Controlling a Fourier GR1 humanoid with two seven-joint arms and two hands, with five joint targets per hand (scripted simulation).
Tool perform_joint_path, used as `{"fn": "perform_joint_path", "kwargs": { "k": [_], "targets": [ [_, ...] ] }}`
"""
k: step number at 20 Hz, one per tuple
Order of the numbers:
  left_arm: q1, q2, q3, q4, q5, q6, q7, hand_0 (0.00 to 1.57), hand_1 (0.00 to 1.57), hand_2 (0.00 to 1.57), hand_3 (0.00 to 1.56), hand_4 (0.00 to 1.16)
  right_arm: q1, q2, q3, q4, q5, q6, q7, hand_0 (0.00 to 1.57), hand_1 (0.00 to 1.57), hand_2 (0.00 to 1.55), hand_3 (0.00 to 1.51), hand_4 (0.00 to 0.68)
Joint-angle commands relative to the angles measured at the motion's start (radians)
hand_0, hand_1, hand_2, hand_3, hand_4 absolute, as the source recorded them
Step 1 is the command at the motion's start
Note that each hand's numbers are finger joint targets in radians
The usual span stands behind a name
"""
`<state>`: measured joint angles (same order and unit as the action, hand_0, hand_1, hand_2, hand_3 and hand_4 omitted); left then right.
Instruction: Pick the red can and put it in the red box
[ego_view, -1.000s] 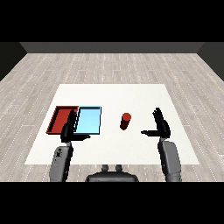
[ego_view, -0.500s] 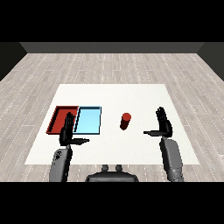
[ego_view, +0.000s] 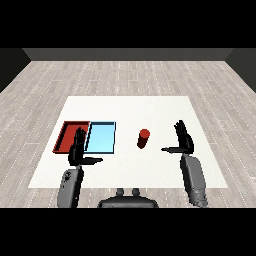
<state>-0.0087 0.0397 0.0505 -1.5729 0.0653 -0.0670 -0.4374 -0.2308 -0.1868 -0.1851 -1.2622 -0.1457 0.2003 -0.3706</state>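
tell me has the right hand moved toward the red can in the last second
Yes, slightly: the right hand has shifted left, narrowing its gap to the upright red can, not touching it.

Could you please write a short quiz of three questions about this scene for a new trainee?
1. True or false: the red can already lies in the red tray.
2. Which hand is nearer the can? A) left hand B) right hand
3. Fill in: between the red tray and the can lies the ____ tray.

Key: 1 false, it stands upright on the table; 2 B; 3 light blue.
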Motion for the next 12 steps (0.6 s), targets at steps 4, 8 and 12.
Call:
{"fn": "perform_joint_path", "kwargs": {
  "k": [4,8,12],
  "targets": [
    [-0.044,-0.038,-0.027,0.033,-0.036,0.047,-0.021,0.0,0.0,0.0,0.0,0.0,-0.087,0.043,0.024,0.085,-0.001,-0.03,0.043,0.0,0.0,0.0,0.0,0.0],
    [-0.038,0.028,0.032,-0.022,0.052,-0.025,0.043,0.0,0.0,0.0,0.0,0.0,-0.134,0.069,0.032,0.125,-0.015,-0.042,0.082,0.0,0.0,0.0,0.0,0.0],
    [0.004,-0.007,-0.01,-0.088,0.018,0.015,0.059,0.0,0.0,0.0,0.0,0.0,-0.177,0.078,0.037,0.302,0.025,-0.034,-0.052,0.0,0.0,0.0,0.0,0.0]
  ]
}}
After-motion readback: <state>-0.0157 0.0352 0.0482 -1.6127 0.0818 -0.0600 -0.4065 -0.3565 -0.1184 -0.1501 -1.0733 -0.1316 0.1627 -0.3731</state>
